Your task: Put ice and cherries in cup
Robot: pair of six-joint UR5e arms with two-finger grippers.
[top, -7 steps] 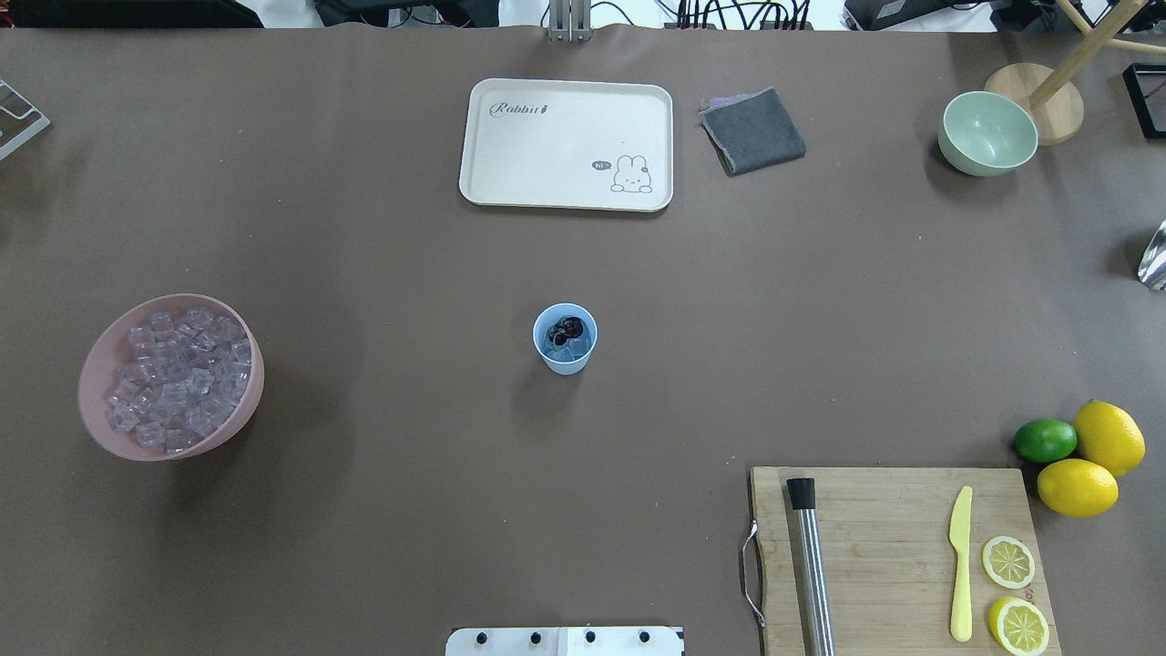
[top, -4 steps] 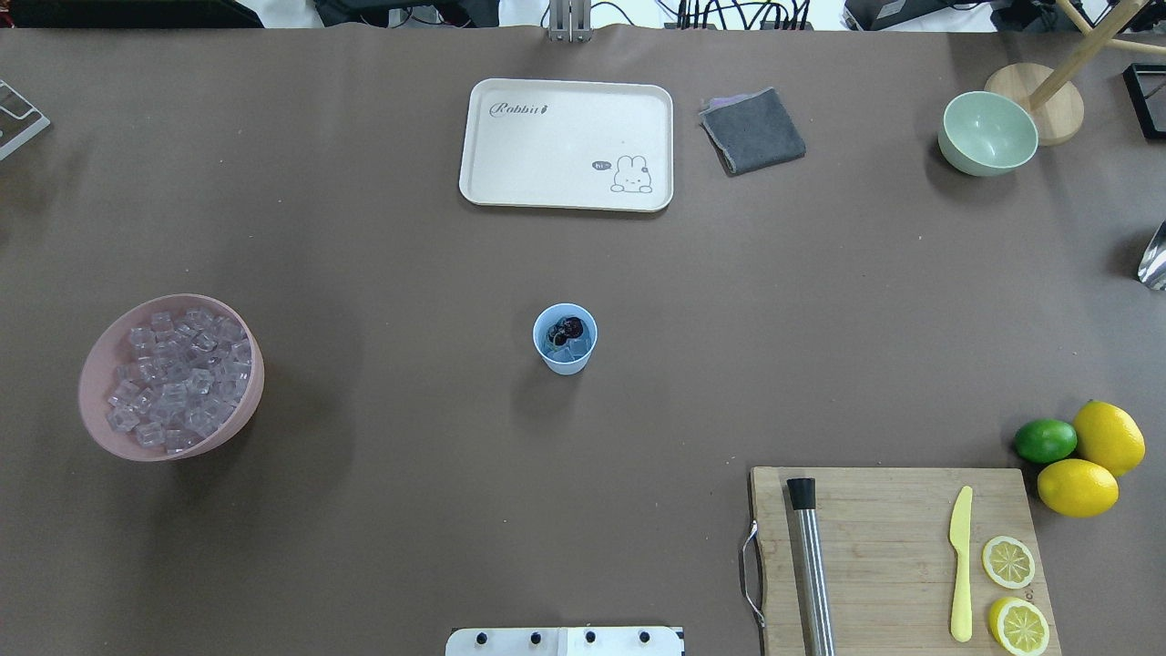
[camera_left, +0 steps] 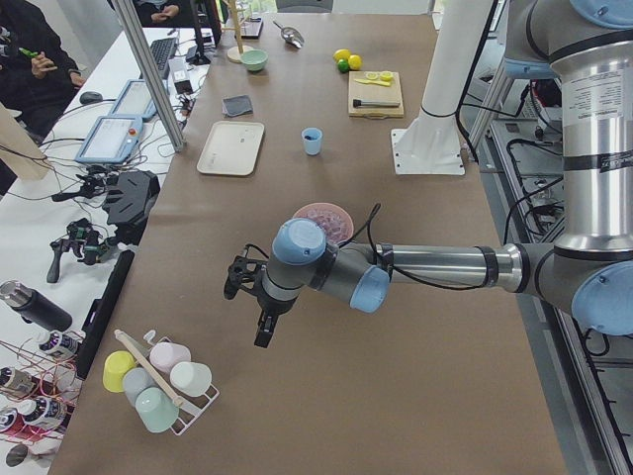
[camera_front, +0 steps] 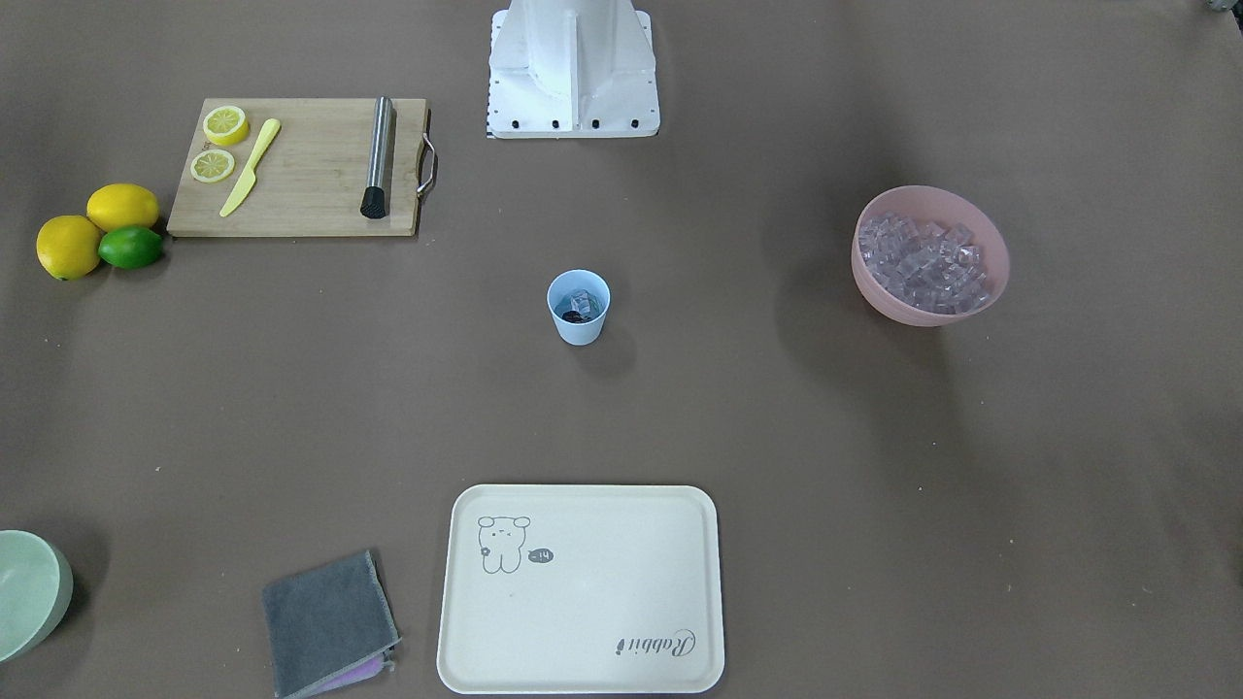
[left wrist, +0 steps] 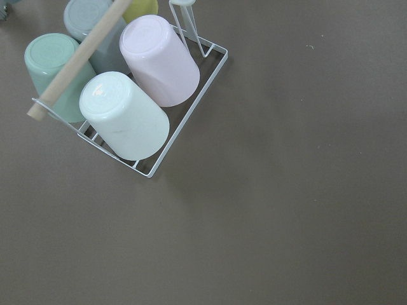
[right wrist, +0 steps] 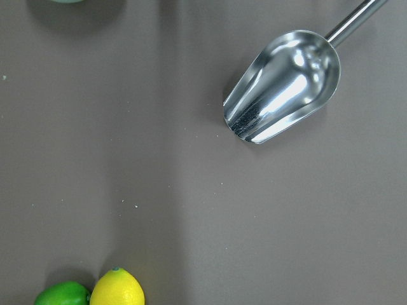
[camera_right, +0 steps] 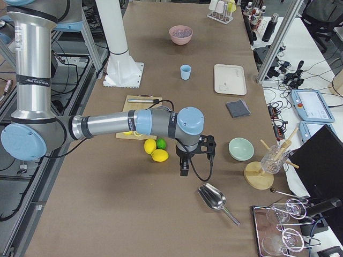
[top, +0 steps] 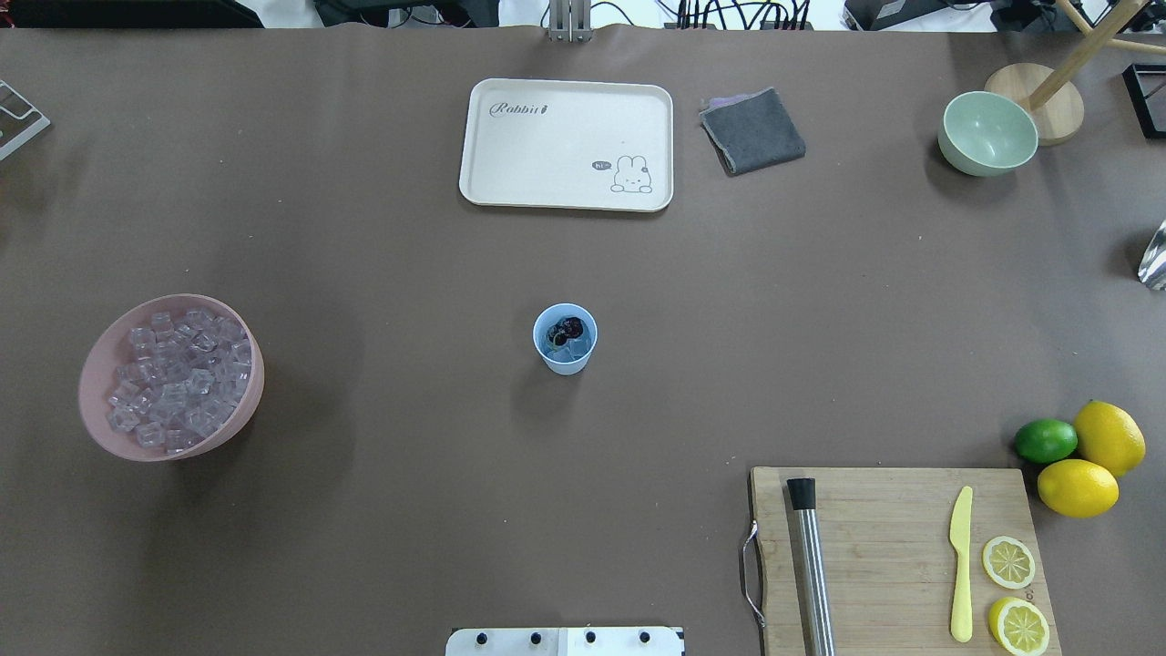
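1. The light blue cup (top: 565, 339) stood upright mid-table, holding the dark cherries (top: 570, 326) and a few ice cubes (top: 577, 347).
2. More ice filled the pink bowl (top: 94, 360), well apart on the robot's left.
3. The left gripper (camera_left: 263, 332) hung near racked pastel tumblers (left wrist: 160, 60), and the right gripper (camera_right: 184, 168) near a metal scoop (right wrist: 283, 86).
4. Both grippers were spread open.

Overhead looks down from behind me, the front camera faces me; both share the cup (top: 565, 339). End cameras look along my table (camera_left: 415, 396). My wrist cameras hang close, seemingly straight down.
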